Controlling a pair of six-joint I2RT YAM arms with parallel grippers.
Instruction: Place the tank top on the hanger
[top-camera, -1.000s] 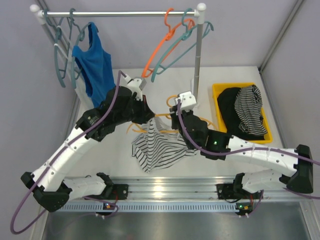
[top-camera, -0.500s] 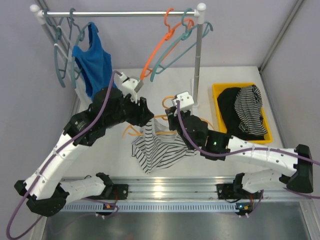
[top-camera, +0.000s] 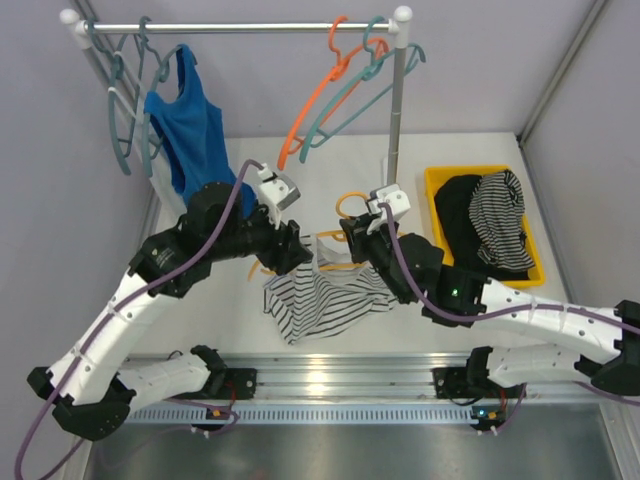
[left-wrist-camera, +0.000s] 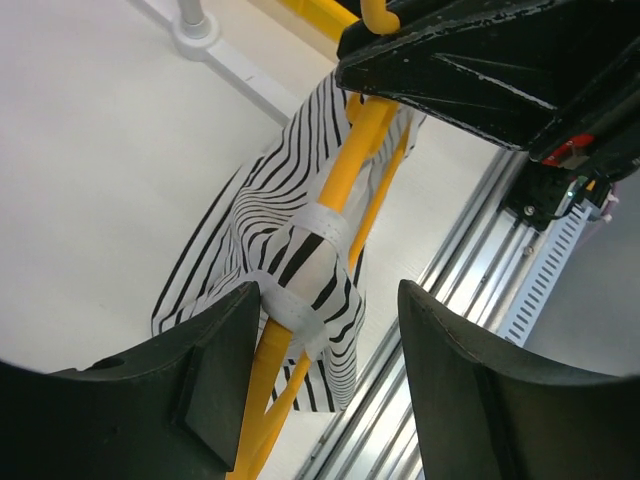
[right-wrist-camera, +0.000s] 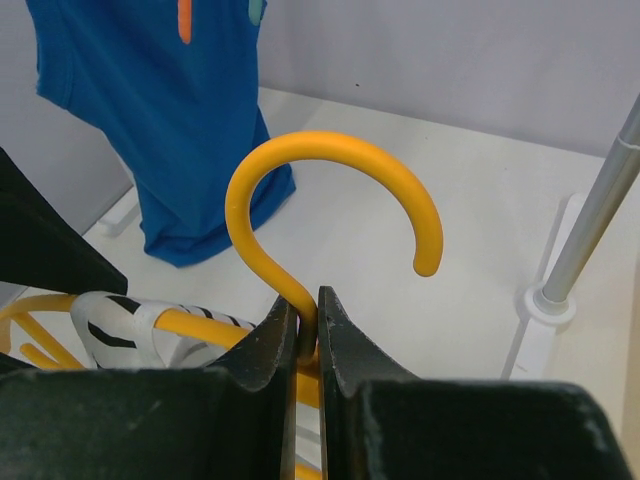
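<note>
left gripper (left-wrist-camera: 330, 300) is well above the table (top-camera: 470, 150), jaws apart astride one strap of the tank top (top-camera: 320, 300), already threaded over the hanger (right-wrist-camera: 330, 160); right gripper (right-wrist-camera: 308, 320) clamps the hook's neck. second strap apparently remains.

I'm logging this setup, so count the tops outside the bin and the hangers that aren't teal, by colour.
blue top: 1
striped top: 1
orange hanger: 1
yellow hanger: 1
Total: 4
</note>
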